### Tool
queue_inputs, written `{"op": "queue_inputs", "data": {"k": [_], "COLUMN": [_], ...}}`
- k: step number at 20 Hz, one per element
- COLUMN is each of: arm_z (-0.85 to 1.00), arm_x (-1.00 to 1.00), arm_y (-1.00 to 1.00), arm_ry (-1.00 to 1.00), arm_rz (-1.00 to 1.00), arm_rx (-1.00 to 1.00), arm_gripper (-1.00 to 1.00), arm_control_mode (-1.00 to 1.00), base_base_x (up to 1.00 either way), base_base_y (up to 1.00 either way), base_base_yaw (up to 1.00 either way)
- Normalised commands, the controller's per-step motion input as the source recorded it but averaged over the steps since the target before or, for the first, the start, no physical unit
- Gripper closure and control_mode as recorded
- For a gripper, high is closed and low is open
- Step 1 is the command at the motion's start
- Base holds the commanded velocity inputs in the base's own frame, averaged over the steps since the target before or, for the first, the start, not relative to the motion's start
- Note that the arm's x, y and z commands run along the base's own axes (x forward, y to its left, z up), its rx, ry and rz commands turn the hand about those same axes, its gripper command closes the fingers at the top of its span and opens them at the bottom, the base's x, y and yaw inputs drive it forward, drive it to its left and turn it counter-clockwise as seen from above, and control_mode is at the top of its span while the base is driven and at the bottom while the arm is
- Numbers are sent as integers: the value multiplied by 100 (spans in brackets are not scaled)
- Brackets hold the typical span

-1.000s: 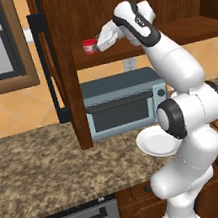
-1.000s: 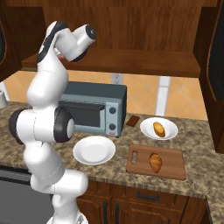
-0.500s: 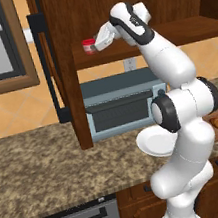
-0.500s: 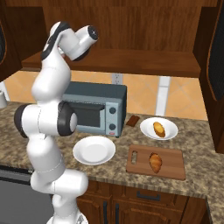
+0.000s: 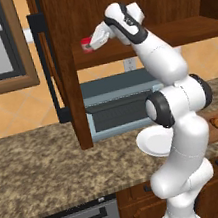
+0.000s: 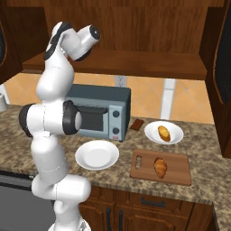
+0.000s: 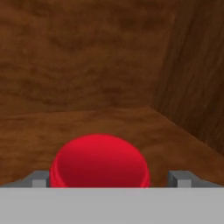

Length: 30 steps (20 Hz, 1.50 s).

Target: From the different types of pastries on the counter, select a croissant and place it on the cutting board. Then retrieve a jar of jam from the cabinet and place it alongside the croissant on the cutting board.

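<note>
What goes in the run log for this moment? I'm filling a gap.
phase: jam retrieval | gripper: open, straddling jar of jam on cabinet shelf | croissant: on cutting board

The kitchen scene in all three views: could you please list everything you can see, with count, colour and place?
Jar of jam: one, red, on the cabinet shelf, between the fingertips.
Cabinet: one, dark brown, above the counter, plank shelf, door open.
Counter: one, speckled brown-tan granite.
Toaster oven: one, grey, under the shelf.
Cutting board: one, reddish-brown, on the counter's right part.
Croissant: one, orange-brown, on the board.
Yellow pastry: one, golden, on the far plate.
Plates: two, white; one bare, near the oven.
Gripper: one, white, at the jar on the shelf; jaws apart around it.
</note>
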Motion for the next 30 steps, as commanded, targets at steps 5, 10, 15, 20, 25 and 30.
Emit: {"op": "queue_inputs", "data": {"k": [5,10,15,20,25,30], "arm_z": [-9,-2,18,39,9,-15], "arm_x": [26,13,-4,-32,-60,-85], "arm_y": [13,0,-16,-55,-67,-65], "arm_ry": [3,0,-3,-8,-7,-1], "arm_rz": [0,0,0,0,0,0], "arm_rx": [-2,0,0,0,0,0], "arm_gripper": [100,100,100,100,100,100], "arm_control_mode": [-100,-100,-100,-100,-100,-100], "base_base_x": [0,0,0,0,0,0], "base_base_y": [0,0,0,0,0,0], "base_base_yaw": [0,0,0,0,0,0]}}
